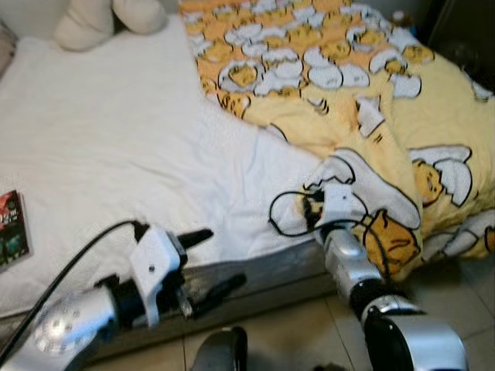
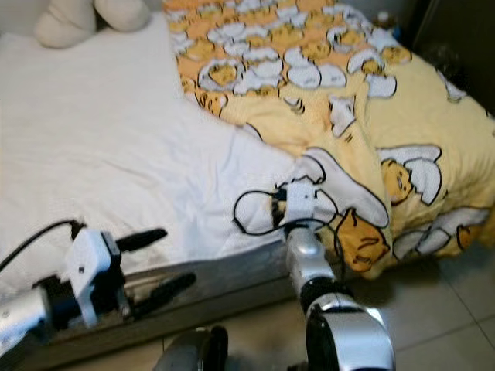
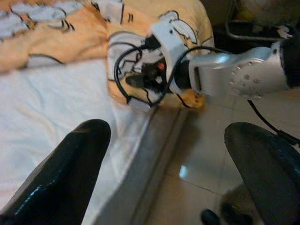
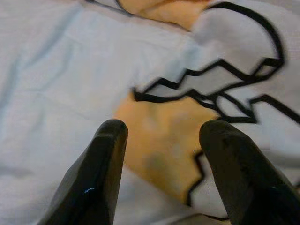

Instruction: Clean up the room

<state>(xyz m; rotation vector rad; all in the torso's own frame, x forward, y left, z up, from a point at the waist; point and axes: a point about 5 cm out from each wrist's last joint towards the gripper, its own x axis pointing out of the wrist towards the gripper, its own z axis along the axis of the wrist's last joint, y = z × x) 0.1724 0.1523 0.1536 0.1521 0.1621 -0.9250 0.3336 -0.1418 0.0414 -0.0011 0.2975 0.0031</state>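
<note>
right gripper [image 4: 161,154] is spread, its fingers straddling the corner of the yellow blanket [image 1: 402,131] at the bed [image 1: 116,154] edge, nothing pinched yet. left gripper [image 1: 209,263] hovers released by the bed's side. closing too shallow could catch only the white sheet [image 1: 155,178], or slip off.

left gripper [image 1: 220,263] fingers spread, arm raised low; right gripper [image 4: 161,140] fingers parted, arm reaching forward.

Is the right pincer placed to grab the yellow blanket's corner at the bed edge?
Probably yes. The right pincer is open, its fingers straddling the yellow blanket corner at the bed edge, with nothing between them.
</note>
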